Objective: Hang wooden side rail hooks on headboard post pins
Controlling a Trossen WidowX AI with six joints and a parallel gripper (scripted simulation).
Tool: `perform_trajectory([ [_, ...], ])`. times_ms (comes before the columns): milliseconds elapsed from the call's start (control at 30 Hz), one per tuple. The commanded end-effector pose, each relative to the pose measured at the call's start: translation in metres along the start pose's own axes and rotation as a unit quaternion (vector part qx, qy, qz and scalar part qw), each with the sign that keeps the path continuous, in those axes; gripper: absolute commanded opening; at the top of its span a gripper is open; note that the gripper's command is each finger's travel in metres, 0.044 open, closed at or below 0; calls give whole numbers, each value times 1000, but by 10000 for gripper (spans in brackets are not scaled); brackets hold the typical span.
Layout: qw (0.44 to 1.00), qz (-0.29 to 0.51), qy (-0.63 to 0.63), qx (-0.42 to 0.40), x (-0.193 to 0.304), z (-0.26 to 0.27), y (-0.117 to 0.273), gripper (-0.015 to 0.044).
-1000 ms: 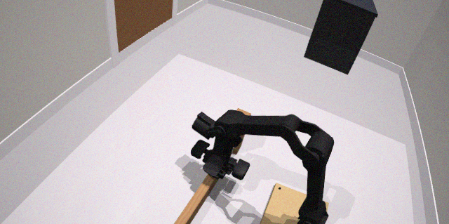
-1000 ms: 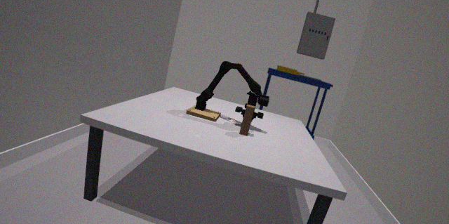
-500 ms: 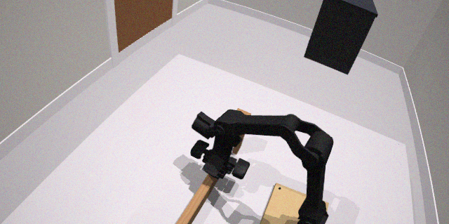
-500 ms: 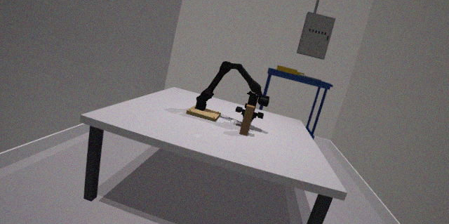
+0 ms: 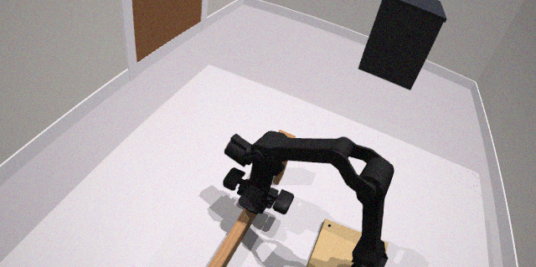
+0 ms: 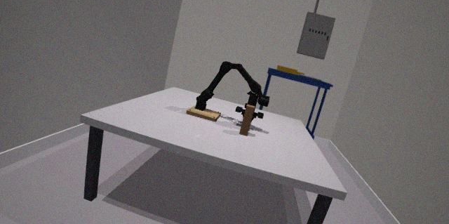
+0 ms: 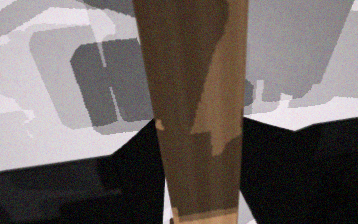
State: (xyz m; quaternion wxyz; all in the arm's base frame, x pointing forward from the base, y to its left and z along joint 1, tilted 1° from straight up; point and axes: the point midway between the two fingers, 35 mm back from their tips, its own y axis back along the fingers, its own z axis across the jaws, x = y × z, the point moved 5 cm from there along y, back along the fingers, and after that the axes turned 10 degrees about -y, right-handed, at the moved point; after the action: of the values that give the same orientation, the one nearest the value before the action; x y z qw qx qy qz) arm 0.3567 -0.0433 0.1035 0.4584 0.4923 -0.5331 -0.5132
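My gripper (image 5: 254, 201) (image 7: 186, 118) is shut on the wooden side rail (image 5: 234, 238) (image 7: 195, 100). The rail slopes from the fingers down to the lower left and runs out of the top view. In the wrist view it runs down the middle, with a dark finger on each side. The wooden headboard post (image 5: 288, 135) (image 6: 248, 122) stands upright on the white table (image 5: 167, 154) (image 6: 140, 122), just behind the gripper and mostly hidden by the arm in the top view. The gripper (image 6: 251, 109) sits at the post's upper part. The rail's hooks, the slot and the pins are hidden.
The arm stands on a light wooden base plate (image 5: 331, 243) (image 6: 203, 113) to the right of the post. Off the table are a black cabinet (image 5: 402, 34), a brown door (image 5: 165, 3), a blue side table (image 6: 298, 78) and a grey wall box (image 6: 316, 35).
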Motion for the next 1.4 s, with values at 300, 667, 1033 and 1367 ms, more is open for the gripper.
perform_trajectory([
  [300,1000,0,8,1,0,0,4,0],
  [667,1000,0,8,1,0,0,6,0],
  [1033,1000,0,8,1,0,0,8,0],
  [1367,1000,0,8,1,0,0,10,0],
])
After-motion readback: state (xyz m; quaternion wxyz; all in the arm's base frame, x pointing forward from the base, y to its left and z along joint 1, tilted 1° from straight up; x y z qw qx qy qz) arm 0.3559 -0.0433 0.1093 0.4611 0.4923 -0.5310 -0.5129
